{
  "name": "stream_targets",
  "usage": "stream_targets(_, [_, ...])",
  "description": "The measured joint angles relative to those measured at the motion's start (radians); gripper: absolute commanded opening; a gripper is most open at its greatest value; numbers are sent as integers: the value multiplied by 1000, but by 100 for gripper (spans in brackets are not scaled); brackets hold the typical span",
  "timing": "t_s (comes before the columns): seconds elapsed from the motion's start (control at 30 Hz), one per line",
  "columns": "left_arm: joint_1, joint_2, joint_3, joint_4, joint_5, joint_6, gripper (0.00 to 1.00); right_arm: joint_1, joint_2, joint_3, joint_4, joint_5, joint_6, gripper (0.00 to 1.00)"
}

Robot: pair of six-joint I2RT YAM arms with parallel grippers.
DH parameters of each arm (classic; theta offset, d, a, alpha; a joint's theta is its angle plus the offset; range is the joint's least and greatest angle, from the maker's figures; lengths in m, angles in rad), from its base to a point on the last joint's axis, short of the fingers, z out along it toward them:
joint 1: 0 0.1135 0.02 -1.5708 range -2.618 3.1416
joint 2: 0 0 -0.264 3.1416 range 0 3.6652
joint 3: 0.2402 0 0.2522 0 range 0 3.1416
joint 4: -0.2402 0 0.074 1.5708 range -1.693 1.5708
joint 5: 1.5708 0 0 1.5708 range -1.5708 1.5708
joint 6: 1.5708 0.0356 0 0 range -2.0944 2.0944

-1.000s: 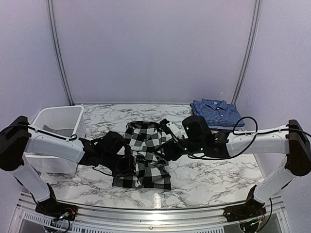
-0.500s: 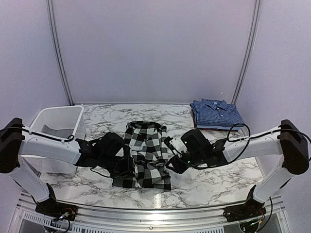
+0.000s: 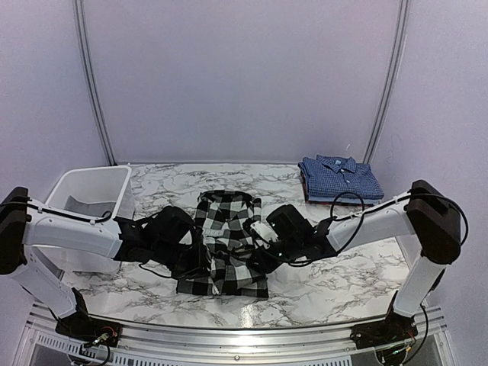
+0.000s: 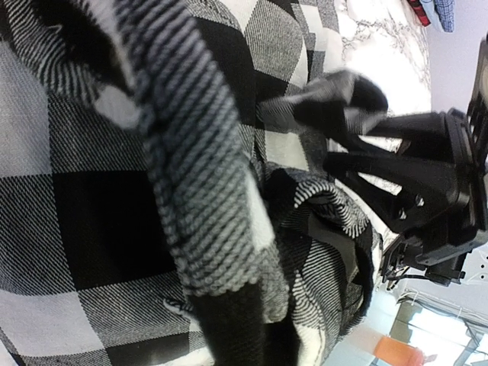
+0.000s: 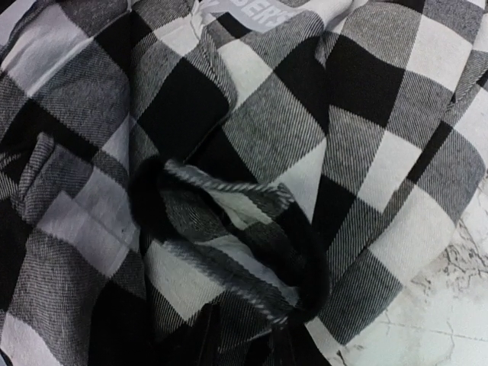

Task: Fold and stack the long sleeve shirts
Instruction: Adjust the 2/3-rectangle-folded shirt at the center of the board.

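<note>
The black-and-white buffalo-check shirt (image 3: pixel 229 240) lies partly folded on the middle of the table. It fills the left wrist view (image 4: pixel 91 191) and the right wrist view (image 5: pixel 320 114), where white lettering shows at the top. My left gripper (image 3: pixel 200 261) is at the shirt's left edge, shut on a fold that drapes over its finger (image 4: pixel 229 335). My right gripper (image 3: pixel 258 255) is low at the shirt's right edge. Its fingers (image 5: pixel 204 339) stand apart with a bunched hem between them. The blue checked shirt (image 3: pixel 339 179) lies folded at the back right.
A white plastic bin (image 3: pixel 88 198) stands at the left, close behind my left arm. The marble table (image 3: pixel 335 282) shows bare to the right of the checked shirt. The right gripper also shows in the left wrist view (image 4: pixel 404 183).
My right gripper has moved down, from above the shirt's upper right onto its right edge. The left gripper has stayed on the left fold.
</note>
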Motion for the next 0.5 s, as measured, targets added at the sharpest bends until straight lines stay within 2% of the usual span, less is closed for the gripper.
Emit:
stream_targets(0.1, [-1,0,0,-8,-4,0,0,-14,39,47,3,4,34,31])
stream_targets(0.5, [-2,0,4,-17,-27,12,0,-43,136,161,-23,56,132,46])
